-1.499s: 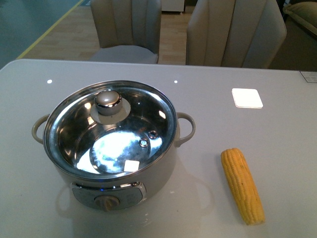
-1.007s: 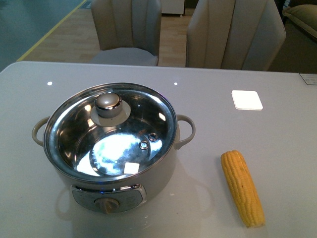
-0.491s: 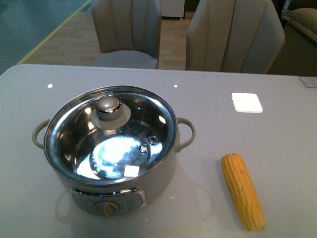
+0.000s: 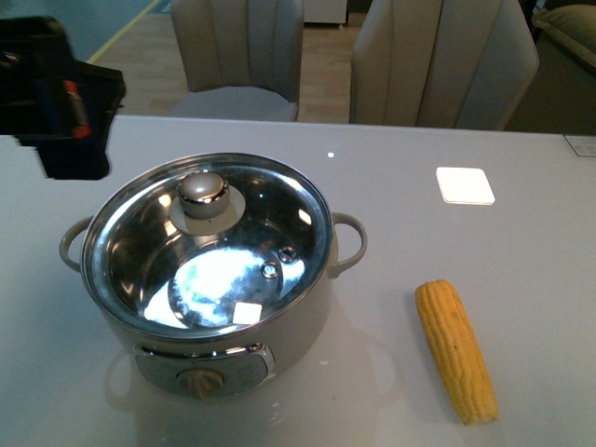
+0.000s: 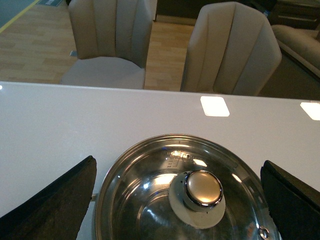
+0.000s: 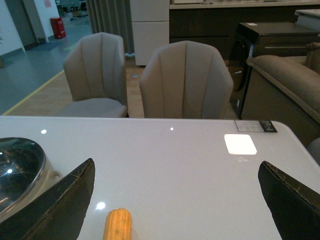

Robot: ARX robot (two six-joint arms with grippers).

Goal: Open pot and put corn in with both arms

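Observation:
The cream-white pot [image 4: 279,340] stands left of centre on the table with its glass lid [image 4: 242,270] on and the metal knob [image 4: 203,191] towards the back. The yellow corn [image 4: 456,349] lies to its right, pointing towards the front edge. My left arm's black housing [image 4: 56,102] hangs over the table behind and left of the pot. My left gripper [image 5: 177,162] is open high up at the back left of the pot, its fingers well apart. My right gripper [image 6: 176,164] is open over bare table, with the corn's tip [image 6: 117,224] and the pot's rim [image 6: 20,170] off to one side.
A white square of reflected light lies on the table at the back right. Two beige chairs [image 4: 438,65] stand behind the far edge. A small label [image 4: 582,144] sits at the table's far right edge.
My left arm's black housing has come into the front view at the upper left. Pot, lid and corn have not moved, apart from a slight shift of the view.

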